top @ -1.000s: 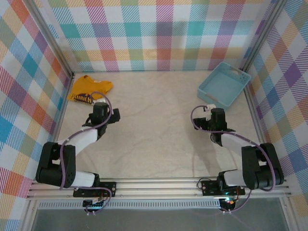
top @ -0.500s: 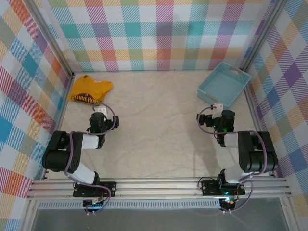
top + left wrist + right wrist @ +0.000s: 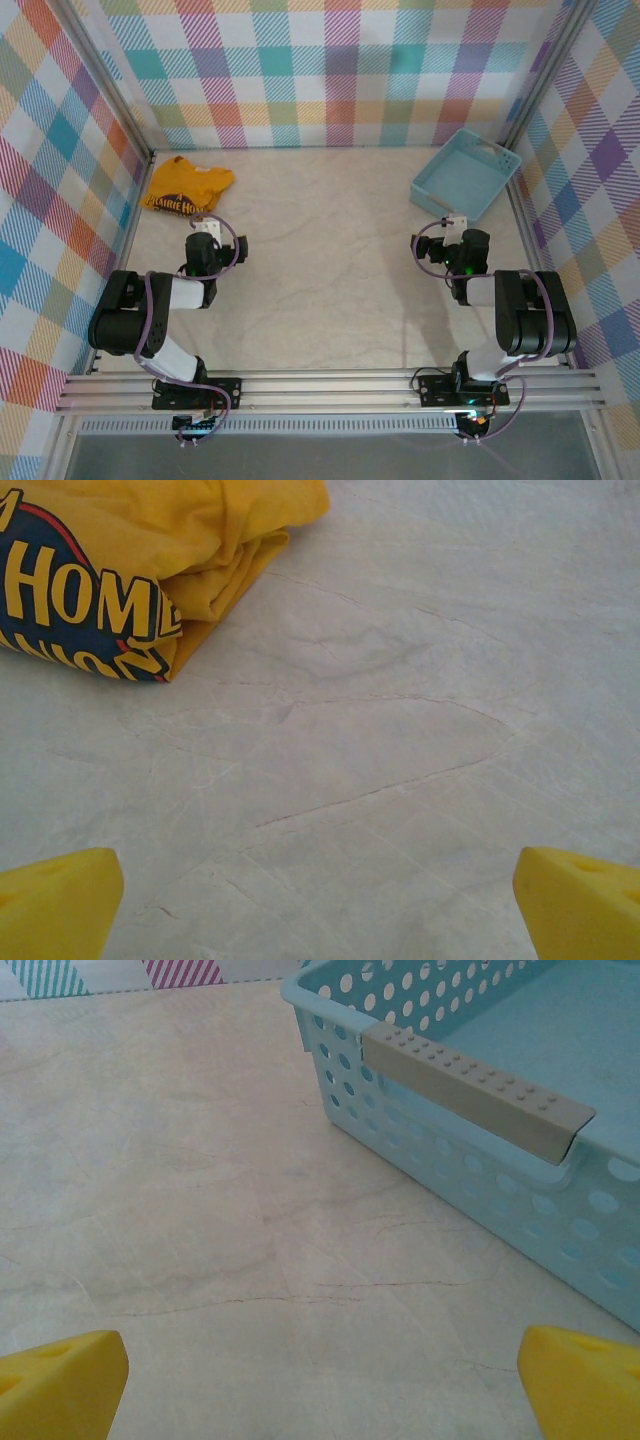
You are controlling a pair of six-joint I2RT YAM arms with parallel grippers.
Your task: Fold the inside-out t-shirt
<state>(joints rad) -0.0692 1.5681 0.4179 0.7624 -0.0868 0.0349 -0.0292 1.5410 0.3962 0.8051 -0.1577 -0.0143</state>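
Note:
The inside-out t-shirt [image 3: 188, 187] lies bunched in the far left corner of the table, mustard-orange with dark arched lettering facing up. In the left wrist view the t-shirt [image 3: 130, 550] sits at the upper left, well ahead of the jaws. My left gripper [image 3: 206, 230] rests just in front of it, open, its yellow fingertips [image 3: 55, 900] wide apart over bare table. My right gripper [image 3: 452, 232] is open too, with nothing between its fingertips [image 3: 585, 1380], and sits just short of the light blue basket [image 3: 432, 197].
The perforated light blue basket [image 3: 420, 1130] stands at the far right with a grey studded strip [image 3: 470, 1090] on its near rim. Plaid walls with metal frame posts enclose the table on three sides. Both arms are folded back close to their bases.
Both arms have shifted only a little from a similar folded pose a second ago. In the last half second they hardly moved. The t-shirt and basket stayed put.

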